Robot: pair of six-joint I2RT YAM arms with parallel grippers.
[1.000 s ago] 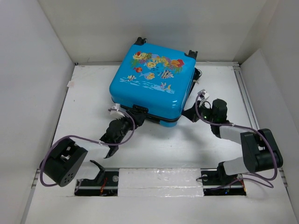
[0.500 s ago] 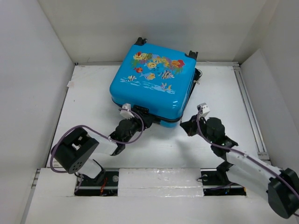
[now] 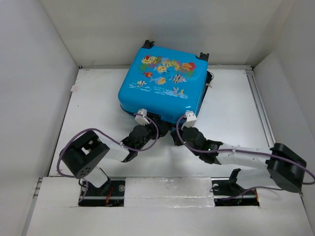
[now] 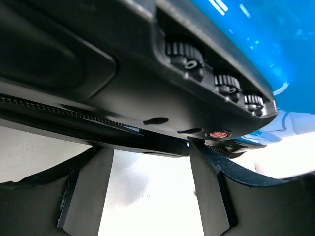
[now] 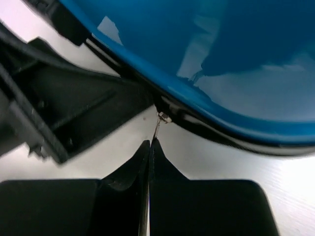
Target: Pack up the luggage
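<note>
The luggage [image 3: 162, 78] lies flat and closed at the back of the table, fish print up. My left gripper [image 3: 147, 129] is at its near edge, open. In the left wrist view the left gripper [image 4: 150, 152] has its fingertips up against the black lock block [image 4: 147, 98] below the number dials [image 4: 184, 54], with white table showing between the fingers. My right gripper [image 3: 178, 133] is just right of it. In the right wrist view the right gripper [image 5: 149, 142] is shut on the thin metal zipper pull [image 5: 156, 129] hanging from the blue shell's [image 5: 221, 49] seam.
White walls close in the table on three sides. A metal rail [image 3: 261, 113] runs along the right side. The two wrists are close together at the luggage's front edge, and the left gripper's black body [image 5: 59, 108] shows in the right wrist view.
The right arm swept left along the luggage's front edge, from its right corner to near the middle. The left gripper moved up to the lock block. The luggage shifted slightly.
</note>
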